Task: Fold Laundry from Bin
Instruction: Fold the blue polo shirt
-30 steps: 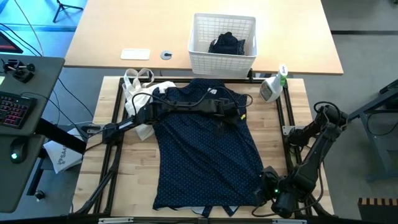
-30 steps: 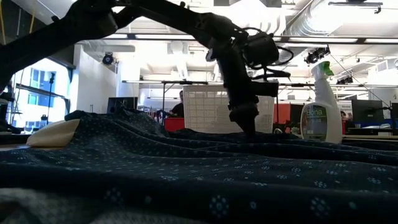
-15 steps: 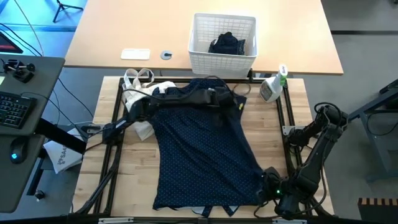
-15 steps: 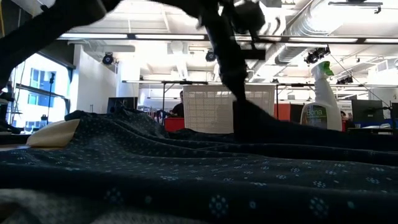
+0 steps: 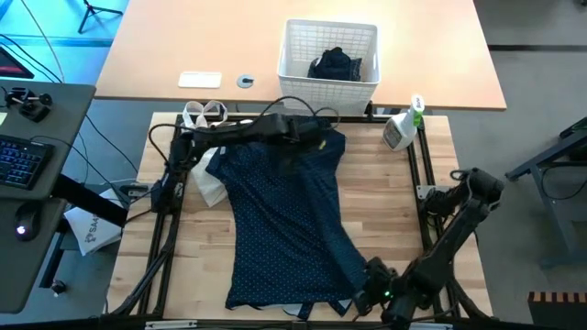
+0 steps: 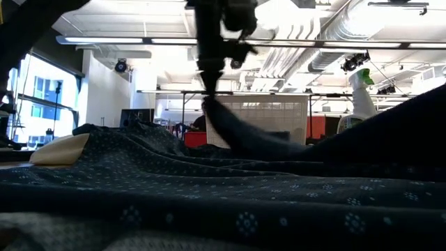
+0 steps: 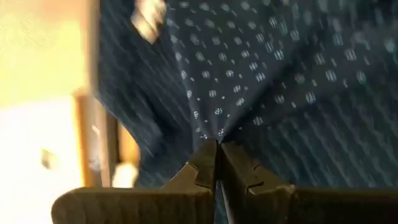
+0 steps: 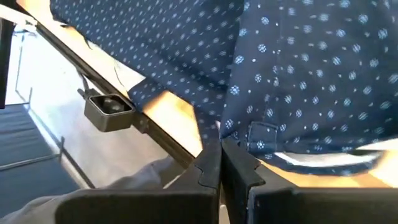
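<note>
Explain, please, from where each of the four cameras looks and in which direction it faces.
High view: above the table, facing down at a slant; shows both arms, the dotted shirt and the bin.
Low view: at table height, facing level across the shirt; the left arm hangs from above.
Left wrist view: on the left arm, facing the left gripper, shut on the shirt.
Right wrist view: on the right arm, facing the right gripper, also pinching it.
All four share the shirt.

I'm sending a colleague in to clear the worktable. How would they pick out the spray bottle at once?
Start at the white lattice plastic bin on the pale desk beyond the wooden worktable. Just in front of the bin's right corner, at the worktable's far right edge, a white spray bottle with a green trigger top stands beside the black frame rail. It is the only hard plastic container on the worktable; the shirt to its left is soft cloth.
</note>
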